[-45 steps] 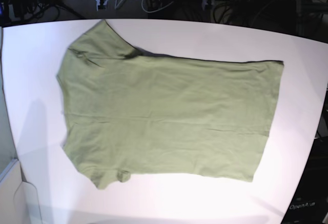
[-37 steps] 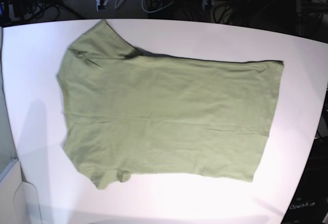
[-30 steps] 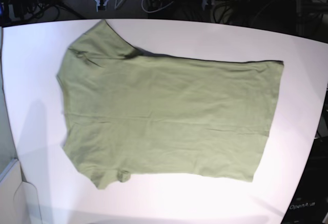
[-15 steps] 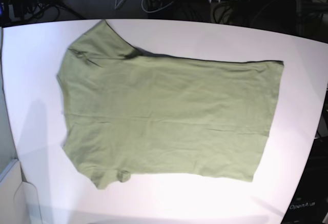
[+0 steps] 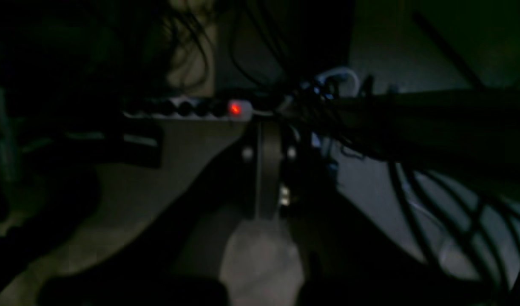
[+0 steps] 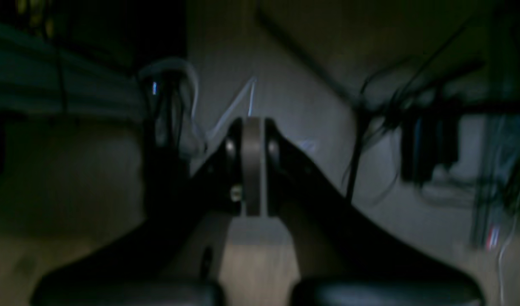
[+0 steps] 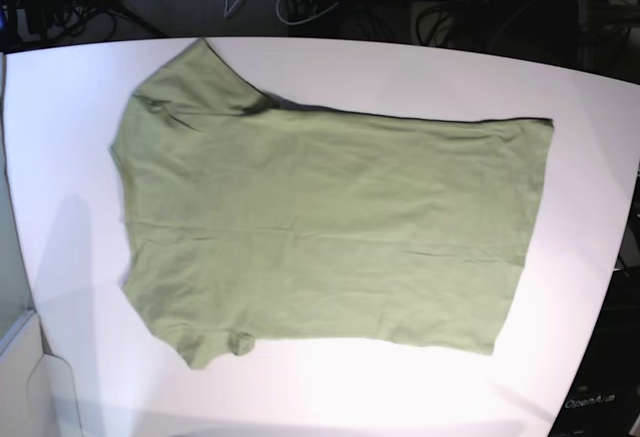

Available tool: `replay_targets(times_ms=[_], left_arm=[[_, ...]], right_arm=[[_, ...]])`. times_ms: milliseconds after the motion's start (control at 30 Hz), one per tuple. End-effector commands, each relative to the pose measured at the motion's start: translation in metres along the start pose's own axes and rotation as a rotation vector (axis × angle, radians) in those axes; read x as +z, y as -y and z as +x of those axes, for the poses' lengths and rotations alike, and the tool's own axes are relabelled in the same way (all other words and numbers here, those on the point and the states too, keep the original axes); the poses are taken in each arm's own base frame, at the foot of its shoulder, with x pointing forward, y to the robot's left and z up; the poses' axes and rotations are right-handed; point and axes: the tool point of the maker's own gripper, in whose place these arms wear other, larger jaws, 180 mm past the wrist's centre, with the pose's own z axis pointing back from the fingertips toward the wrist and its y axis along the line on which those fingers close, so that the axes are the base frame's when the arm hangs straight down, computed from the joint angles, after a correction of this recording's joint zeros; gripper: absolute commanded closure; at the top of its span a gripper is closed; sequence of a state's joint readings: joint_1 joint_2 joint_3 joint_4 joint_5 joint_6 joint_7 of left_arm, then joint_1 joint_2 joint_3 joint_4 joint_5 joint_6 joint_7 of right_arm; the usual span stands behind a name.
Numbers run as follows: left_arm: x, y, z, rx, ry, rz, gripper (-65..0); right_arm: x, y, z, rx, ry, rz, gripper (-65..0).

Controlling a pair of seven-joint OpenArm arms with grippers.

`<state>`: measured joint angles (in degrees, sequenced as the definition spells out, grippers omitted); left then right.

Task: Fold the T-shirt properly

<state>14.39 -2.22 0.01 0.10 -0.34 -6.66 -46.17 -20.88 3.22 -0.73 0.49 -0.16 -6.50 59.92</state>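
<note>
1. No fold at all is seen on the T-shirt [image 7: 320, 232]; it is spread flat in one layer on the white counter [image 7: 420, 67], and only light wrinkles are seen across the cloth.
2. In the base view the T-shirt is laid sideways: the collar and shoulders are turned toward 9 o'clock and the straight hem toward 3 o'clock. One sleeve is pointed toward 11 o'clock and the other toward 7 o'clock, where a small crumpled edge is noticed.
3. Most of the middle of the counter is covered by the cloth, and a bare white margin is left around it on every side.
4. The left gripper [image 5: 266, 170] is seen at the top edge of the base view and in its own wrist view, which is dark and blurred. Its fingers are pressed together, and nothing is held between them.
5. The right gripper [image 6: 251, 165] is shown in the same way by the right wrist view: its fingers are closed against each other, and no cloth is gripped.
6. Both wrist views are pointed at cables and a dark floor, not at the counter, so both arms are judged to be well apart from the T-shirt.
7. The task is therefore judged to be at its very start. All the folds are left to be done: probably the sleeves are to be brought in and the body doubled over.
</note>
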Motion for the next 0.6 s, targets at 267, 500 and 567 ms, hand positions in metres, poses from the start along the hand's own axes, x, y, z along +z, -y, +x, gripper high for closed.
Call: replay_targets(times_ms=[267, 500, 567], left_arm=[[0.064, -0.019, 0.006, 0.006, 0.285, 0.053, -1.1], [0.085, -0.022, 0.001, 0.0, 0.328, 0.059, -1.1], [0.084, -0.022, 0.002, 0.0, 0.331, 0.059, -1.1]], right_arm=[[0.052, 0.011, 0.008, 0.045, 0.197, -0.002, 0.0], [0.049, 0.03, 0.01, 0.075, 0.205, -0.021, 0.0], [0.046, 0.035, 0.015, 0.08, 0.221, -0.029, 0.0]])
